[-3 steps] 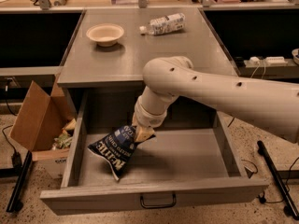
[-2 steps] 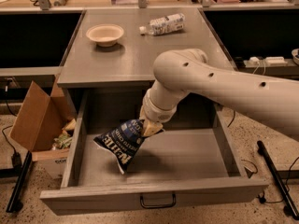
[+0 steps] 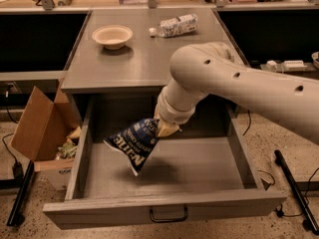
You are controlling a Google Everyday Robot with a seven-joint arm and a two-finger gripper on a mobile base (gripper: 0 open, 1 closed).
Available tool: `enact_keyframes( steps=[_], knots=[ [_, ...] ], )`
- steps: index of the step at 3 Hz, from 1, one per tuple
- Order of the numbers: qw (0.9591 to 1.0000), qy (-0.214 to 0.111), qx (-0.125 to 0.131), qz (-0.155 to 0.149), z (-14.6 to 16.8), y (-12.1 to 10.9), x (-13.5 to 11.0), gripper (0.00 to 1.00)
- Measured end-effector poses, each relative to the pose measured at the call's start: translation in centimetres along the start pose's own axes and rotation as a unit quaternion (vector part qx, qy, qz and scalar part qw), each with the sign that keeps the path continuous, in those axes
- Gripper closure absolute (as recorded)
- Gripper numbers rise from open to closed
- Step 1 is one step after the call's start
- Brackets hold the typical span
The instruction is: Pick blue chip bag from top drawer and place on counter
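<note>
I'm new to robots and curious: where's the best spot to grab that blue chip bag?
Its upper end, from above: the limp blue chip bag hangs freely from there, just as the end effector over the top drawer pinches it now.

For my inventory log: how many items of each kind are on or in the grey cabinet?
Cream round bowl, on the grey counter: 1
Clear plastic bottle, white label, lying on the counter: 1
Crinkled navy-blue foil chip bag, held by the claw over the grey drawer: 1
Total: 3
</note>
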State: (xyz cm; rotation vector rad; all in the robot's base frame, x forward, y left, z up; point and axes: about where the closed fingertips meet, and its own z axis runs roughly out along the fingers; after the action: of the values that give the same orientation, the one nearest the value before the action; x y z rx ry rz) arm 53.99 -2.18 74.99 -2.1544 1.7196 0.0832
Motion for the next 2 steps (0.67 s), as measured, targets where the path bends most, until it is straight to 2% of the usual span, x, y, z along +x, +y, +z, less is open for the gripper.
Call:
enact_keyframes(
  steps=[1, 2],
  knots=[
    [0.9993, 0.013, 0.035, 0.004, -2.3, -1.2, 0.2, 1.0],
    [0.9946, 0.034, 0.098, -0.001, -7.5, -3.9, 0.6, 1.0]
  ],
)
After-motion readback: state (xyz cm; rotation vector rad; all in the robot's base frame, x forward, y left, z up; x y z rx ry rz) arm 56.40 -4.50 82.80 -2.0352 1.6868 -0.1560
